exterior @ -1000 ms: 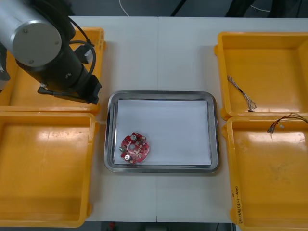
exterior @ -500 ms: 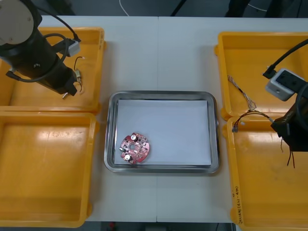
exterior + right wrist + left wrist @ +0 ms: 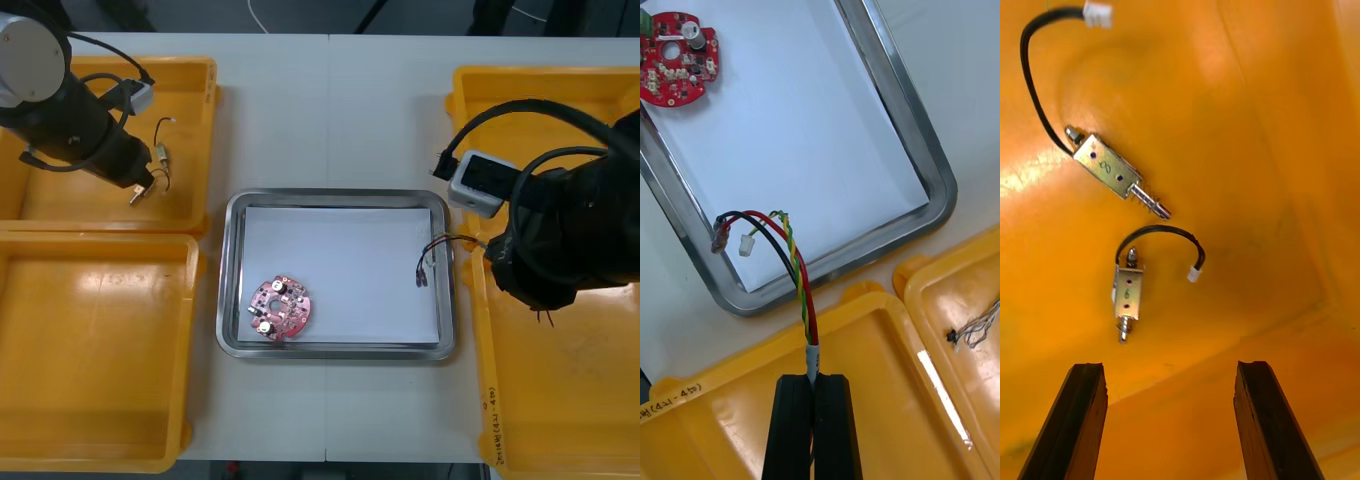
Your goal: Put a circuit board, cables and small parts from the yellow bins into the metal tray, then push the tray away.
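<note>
The metal tray [image 3: 336, 196], white inside, holds a round red circuit board [image 3: 279, 309] near its front left corner. My right gripper [image 3: 814, 384] is shut on a red and yellow cable [image 3: 796, 270]. It hangs above the near right bin's rim, and the cable's connector ends [image 3: 427, 268] reach over the tray's right edge. Over the far left yellow bin [image 3: 203, 110], my left gripper [image 3: 1169, 375] stands open just short of two small metal parts [image 3: 1112, 169] [image 3: 1127, 292], each with a short black cable.
A twisted blue and white cable [image 3: 977, 328] lies in the far right bin [image 3: 540, 90]. The near left bin [image 3: 100, 350] and near right bin [image 3: 560, 400] flank the tray. My right arm [image 3: 565, 235] spans both right bins.
My right arm swung in from the right and carried the red and yellow cable to the tray's right edge. The left arm drew back over the far left bin, uncovering the small parts.
</note>
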Motion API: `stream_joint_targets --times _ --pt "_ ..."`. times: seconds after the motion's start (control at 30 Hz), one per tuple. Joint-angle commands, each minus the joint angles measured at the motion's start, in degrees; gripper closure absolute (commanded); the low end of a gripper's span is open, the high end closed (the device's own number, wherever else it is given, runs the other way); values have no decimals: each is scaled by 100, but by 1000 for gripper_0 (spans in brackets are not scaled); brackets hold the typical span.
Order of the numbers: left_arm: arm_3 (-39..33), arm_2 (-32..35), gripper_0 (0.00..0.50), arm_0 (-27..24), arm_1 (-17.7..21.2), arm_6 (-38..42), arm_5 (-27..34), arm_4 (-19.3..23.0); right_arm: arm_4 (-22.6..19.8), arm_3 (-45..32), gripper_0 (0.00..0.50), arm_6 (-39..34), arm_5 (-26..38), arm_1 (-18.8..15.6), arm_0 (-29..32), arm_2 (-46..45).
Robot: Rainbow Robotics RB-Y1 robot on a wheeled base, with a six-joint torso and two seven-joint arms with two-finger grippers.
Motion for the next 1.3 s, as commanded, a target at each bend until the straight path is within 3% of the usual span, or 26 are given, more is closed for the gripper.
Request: stream_joint_targets --times 0.03,0.27,0.43,0.7,0.97,1.3 --pt "235 124 0 -297 143 -996 -293 -132 372 -12 500 403 18 400 -476 674" --pt "753 115 0 -437 -130 -1435 -732 -317 1014 199 500 693 18 998 -547 1219" --pt "867 -183 0 -455 -217 -1444 -1110 -404 1849 410 500 1414 18 1411 -538 1641" --pt "1105 -561 0 -455 -323 -1418 -1435 -492 2113 1060 500 2064 18 1648 -538 1878" --pt "1193 -755 0 -446 -332 -1391 -1462 -501 2710 1491 500 2046 18 1762 -485 2485" --pt "1342 -904 0 -446 -332 -1312 -1523 -501 2921 1781 500 2099 -127 2009 -195 2529"
